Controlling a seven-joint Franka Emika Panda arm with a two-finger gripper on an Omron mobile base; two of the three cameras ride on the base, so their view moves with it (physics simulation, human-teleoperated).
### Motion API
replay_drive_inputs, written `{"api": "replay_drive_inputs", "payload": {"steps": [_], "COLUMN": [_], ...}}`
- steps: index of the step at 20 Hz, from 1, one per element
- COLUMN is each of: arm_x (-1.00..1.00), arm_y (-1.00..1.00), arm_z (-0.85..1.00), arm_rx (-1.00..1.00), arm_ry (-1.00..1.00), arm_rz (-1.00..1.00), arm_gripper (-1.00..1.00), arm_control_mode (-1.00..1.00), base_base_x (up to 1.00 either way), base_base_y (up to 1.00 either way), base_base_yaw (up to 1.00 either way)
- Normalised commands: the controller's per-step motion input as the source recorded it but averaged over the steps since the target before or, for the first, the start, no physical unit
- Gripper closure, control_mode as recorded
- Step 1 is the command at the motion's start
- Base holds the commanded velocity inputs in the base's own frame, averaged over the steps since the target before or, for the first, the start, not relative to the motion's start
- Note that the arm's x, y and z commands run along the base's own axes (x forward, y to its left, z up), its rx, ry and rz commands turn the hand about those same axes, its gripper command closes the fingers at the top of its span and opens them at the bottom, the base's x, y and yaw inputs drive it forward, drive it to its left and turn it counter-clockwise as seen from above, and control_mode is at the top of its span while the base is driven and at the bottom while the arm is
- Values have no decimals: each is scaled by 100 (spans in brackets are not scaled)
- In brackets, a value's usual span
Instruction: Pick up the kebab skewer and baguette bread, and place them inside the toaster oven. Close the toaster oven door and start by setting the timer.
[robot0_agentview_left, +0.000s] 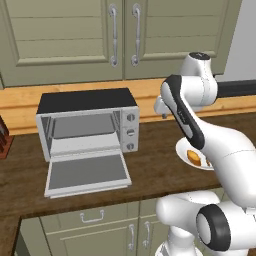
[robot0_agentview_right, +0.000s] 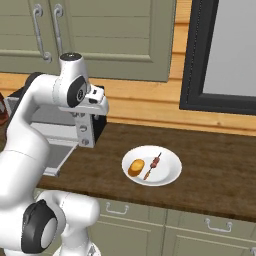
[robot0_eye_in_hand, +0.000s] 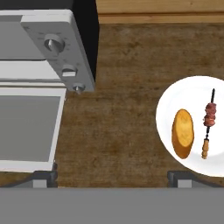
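Note:
The toaster oven (robot0_agentview_left: 87, 120) stands on the dark wood counter with its door (robot0_agentview_left: 87, 172) folded down flat and its grey inside bare. To its right a white plate (robot0_agentview_right: 167, 172) holds the orange-tan baguette bread (robot0_agentview_right: 136, 167) and, beside it, the thin kebab skewer (robot0_agentview_right: 152, 166). In the hand view the bread (robot0_eye_in_hand: 183, 133) lies left of the skewer (robot0_eye_in_hand: 209, 122) on the plate (robot0_eye_in_hand: 168, 109). My gripper (robot0_eye_in_hand: 113, 177) hovers high above the counter between the oven (robot0_eye_in_hand: 52, 43) and the plate, open, with nothing between its fingertips (robot0_eye_in_hand: 43, 177).
Three knobs (robot0_agentview_left: 131, 131) run down the oven's right side. Green cabinet doors and a wooden backsplash rise behind the counter. A dark-framed panel (robot0_agentview_right: 200, 55) stands at the back right. A brown object (robot0_agentview_left: 4, 137) sits at the counter's left edge.

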Motion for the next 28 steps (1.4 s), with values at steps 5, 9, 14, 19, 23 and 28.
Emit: {"api": "replay_drive_inputs", "payload": {"steps": [5,9,14,19,23,28], "arm_x": [-28,-55,-32,22,8,26], "arm_y": [7,99,98,76,91,97], "arm_z": [-4,-32,-13,-50,-16,-24], "arm_rx": [-5,-18,-12,-8,-6,-7], "arm_ry": [-3,-23,-25,-4,-17,-1], "arm_rz": [3,12,14,20,7,-2], "arm_gripper": [-100,-100,-100,-100,-100,-100], "arm_control_mode": [-100,-100,-100,-100,-100,-100], "base_base_x": [0,0,0,0,0,0], "base_base_y": [0,0,0,0,0,0], "base_base_yaw": [0,0,0,0,0,0]}}
